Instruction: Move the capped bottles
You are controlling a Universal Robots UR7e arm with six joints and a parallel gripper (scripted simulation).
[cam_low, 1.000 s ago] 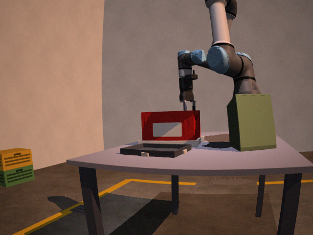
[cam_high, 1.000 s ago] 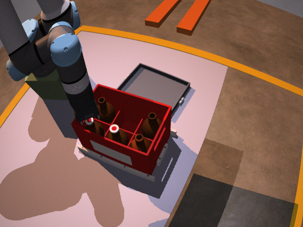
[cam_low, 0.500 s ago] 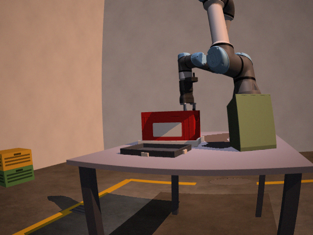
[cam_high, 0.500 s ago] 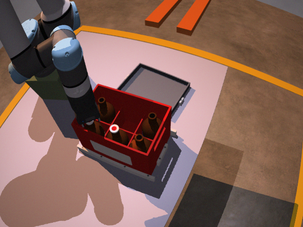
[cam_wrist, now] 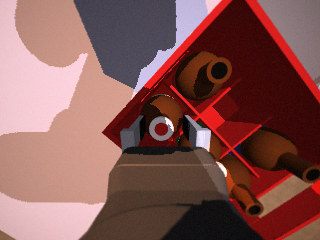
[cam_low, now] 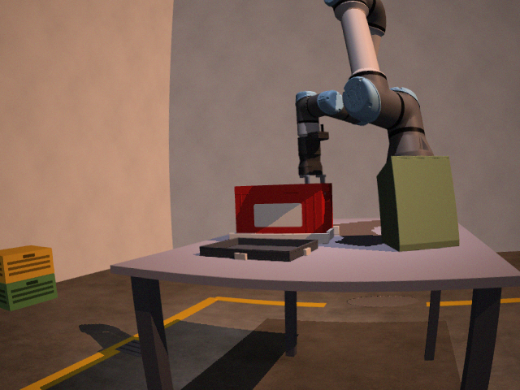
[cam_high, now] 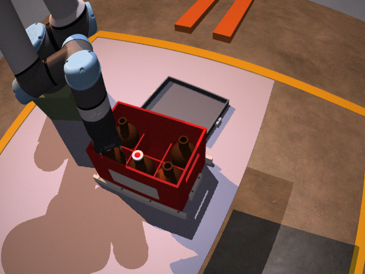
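The red crate [cam_high: 153, 159] holds several brown bottles. In the wrist view a capped bottle [cam_wrist: 161, 128] with a white and red cap stands in the crate's corner compartment, and my open gripper [cam_wrist: 162, 131] has one finger on each side of the cap without closing on it. In the top view the gripper [cam_high: 109, 148] hides that cap. A second capped bottle [cam_high: 137, 155] stands in the neighbouring front compartment. Three open bottles [cam_high: 122, 121] [cam_high: 183, 140] [cam_high: 167, 166] fill other compartments. The dark tray [cam_high: 185, 103] lies empty behind the crate.
An olive-green box [cam_low: 418, 201] carries the arm's base beside the crate. The crate sits in a pale frame [cam_high: 141, 197] on the table. Two orange bars [cam_high: 212, 16] lie on the floor beyond the table.
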